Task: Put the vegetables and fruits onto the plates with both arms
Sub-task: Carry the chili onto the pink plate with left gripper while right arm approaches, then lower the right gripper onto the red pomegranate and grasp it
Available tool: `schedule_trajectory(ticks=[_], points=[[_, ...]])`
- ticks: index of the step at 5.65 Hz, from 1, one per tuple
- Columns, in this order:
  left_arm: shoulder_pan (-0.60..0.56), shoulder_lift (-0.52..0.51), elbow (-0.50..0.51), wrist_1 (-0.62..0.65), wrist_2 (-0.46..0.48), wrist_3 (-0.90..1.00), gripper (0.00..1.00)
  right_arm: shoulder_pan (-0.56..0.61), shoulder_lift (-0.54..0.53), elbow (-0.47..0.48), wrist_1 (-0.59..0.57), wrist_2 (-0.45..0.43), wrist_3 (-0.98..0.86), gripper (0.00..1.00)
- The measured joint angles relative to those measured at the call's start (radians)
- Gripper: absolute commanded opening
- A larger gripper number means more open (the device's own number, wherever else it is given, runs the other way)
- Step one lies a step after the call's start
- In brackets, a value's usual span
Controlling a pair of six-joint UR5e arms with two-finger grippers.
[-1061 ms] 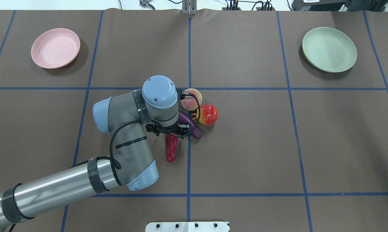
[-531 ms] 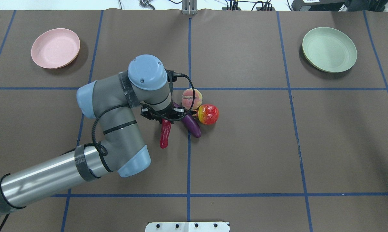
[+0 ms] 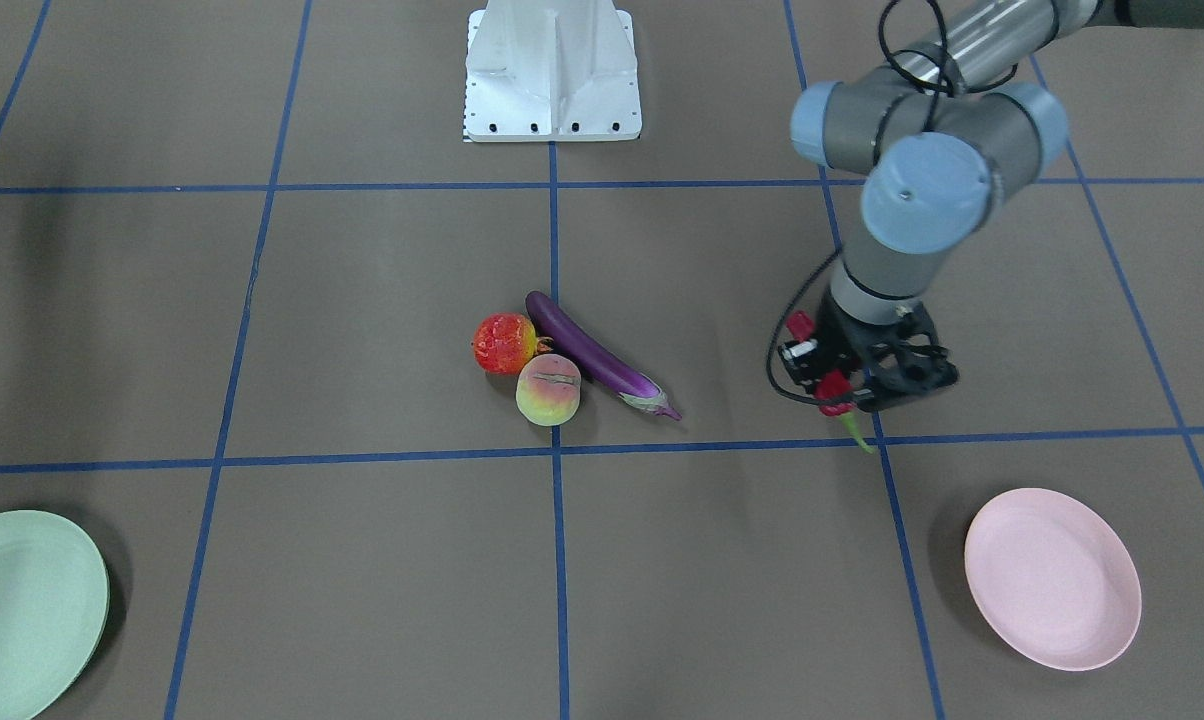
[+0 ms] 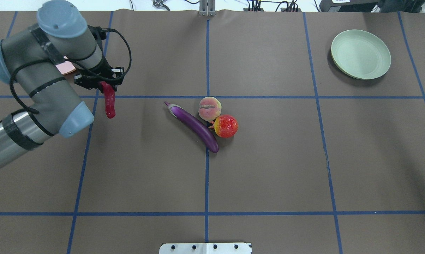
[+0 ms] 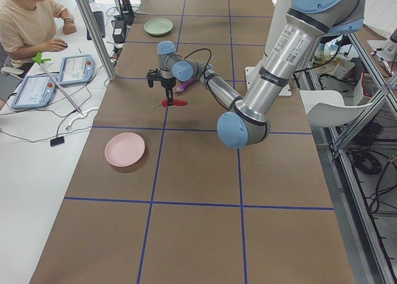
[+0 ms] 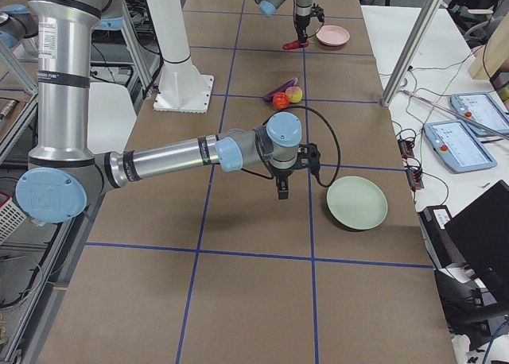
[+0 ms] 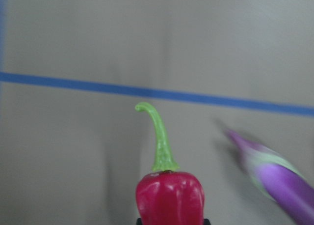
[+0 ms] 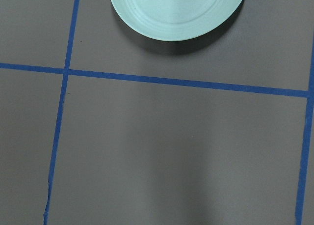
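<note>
Eggplant (image 4: 195, 127), peach (image 4: 209, 108) and pomegranate (image 4: 226, 126) are sitting bunched together, leaving little finger room between them; bare table (image 4: 286, 158) is stretching toward the green plate (image 4: 360, 53).

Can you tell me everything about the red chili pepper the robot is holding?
The chili pepper is dark red, shiny and a bit wrinkled, with a thin curved green stem. It looks like a plastic toy. The left gripper is shut on it near the stem end, so it hangs in the air over the brown table, and only the gripper touches it. Its red body trails back toward the robot. It is close to the pink plate but not yet over it.
</note>
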State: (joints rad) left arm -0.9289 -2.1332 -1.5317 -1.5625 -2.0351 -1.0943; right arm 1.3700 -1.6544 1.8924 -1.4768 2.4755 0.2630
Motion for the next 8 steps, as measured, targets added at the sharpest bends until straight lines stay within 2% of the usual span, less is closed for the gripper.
schedule_trajectory(ticks=[1,2,3,4,5,6,7,8], points=[[-0.099,-0.029,0.206,-0.119,0.0,0.012,0.0,-0.021,0.021,-0.001,0.001,-0.002,0.014,1.0],[-0.16,-0.097,0.458,-0.295,0.001,-0.042,0.0,-0.031,0.049,-0.002,0.001,-0.005,0.027,1.0],[-0.191,-0.154,0.638,-0.415,0.006,-0.119,0.09,-0.058,0.106,-0.005,0.0,-0.008,0.096,1.0],[-0.205,-0.174,0.752,-0.512,0.019,-0.148,0.99,-0.115,0.176,-0.008,0.001,-0.015,0.227,1.0],[-0.212,-0.181,0.823,-0.59,0.034,-0.155,1.0,-0.18,0.243,-0.009,0.001,-0.028,0.356,1.0],[-0.227,-0.195,0.848,-0.621,0.04,-0.156,1.0,-0.257,0.313,-0.012,0.001,-0.055,0.486,1.0],[-0.252,-0.216,0.845,-0.628,0.038,-0.156,1.0,-0.365,0.403,-0.022,0.001,-0.123,0.649,1.0],[-0.269,-0.23,0.805,-0.618,0.01,-0.157,1.0,-0.489,0.494,-0.04,0.0,-0.232,0.802,1.0]])
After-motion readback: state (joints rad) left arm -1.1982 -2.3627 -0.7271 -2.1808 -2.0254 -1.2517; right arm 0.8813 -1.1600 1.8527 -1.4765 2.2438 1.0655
